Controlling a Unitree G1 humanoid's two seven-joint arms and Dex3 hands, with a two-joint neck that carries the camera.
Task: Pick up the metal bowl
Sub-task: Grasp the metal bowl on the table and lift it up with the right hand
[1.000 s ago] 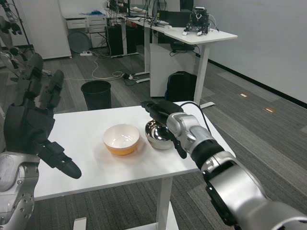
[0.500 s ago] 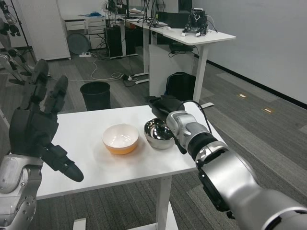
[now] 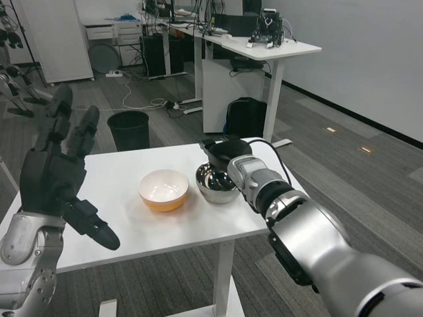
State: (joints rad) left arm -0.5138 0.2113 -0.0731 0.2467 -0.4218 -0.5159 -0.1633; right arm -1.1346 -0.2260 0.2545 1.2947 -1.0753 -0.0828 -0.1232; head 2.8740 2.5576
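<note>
Plainly shiny, rounded metal bowl [image 3: 216, 184], upright, mirror-like inside, beside orange bowl [image 3: 163, 190].

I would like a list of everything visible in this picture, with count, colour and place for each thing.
metal bowl: one, silver, right part of the near table, under the right hand
orange bowl: one, orange outside and white inside, table middle, beside the metal bowl
near table: one, white, in front of the robot
waste bin: one, black, on the floor behind the near table
backpack: one, black, on the floor by the far desk
far desk: one, white, at the back, with equipment on it
left hand: one, black, raised at the left, fingers apart, holds nothing
right hand: one, black, at the metal bowl's far rim; grip unclear
</note>
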